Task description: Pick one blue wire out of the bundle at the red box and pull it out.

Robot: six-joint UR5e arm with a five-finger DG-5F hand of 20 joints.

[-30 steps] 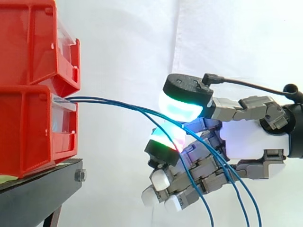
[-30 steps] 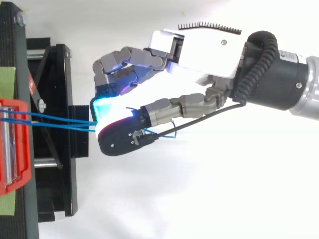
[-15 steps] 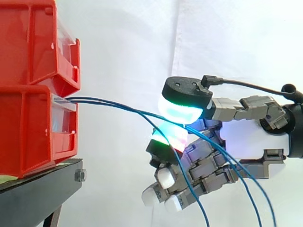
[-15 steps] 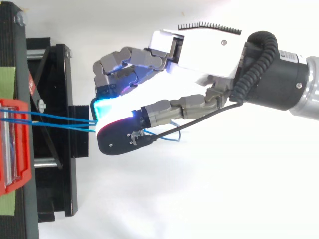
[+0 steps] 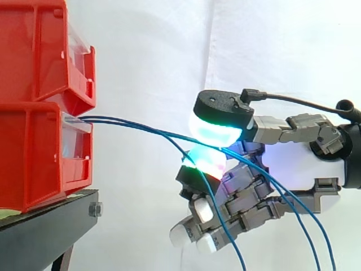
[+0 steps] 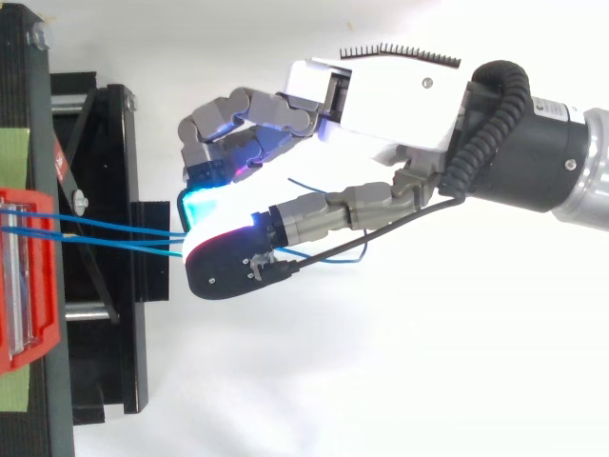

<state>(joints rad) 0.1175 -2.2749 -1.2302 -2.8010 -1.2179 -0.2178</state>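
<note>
Pinching the blue wires (image 5: 135, 124) between glowing fingers (image 5: 217, 131), the hand (image 5: 293, 164) sits at centre right, loose tails swung wider than a second ago. The strands still enter the lower red box (image 5: 34, 152) at left, so the pull seems barely begun.

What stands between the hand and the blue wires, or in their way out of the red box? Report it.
Nothing visible. The hand's pads pinch the blue wires, which run free through open air from the red box to the hand.
</note>
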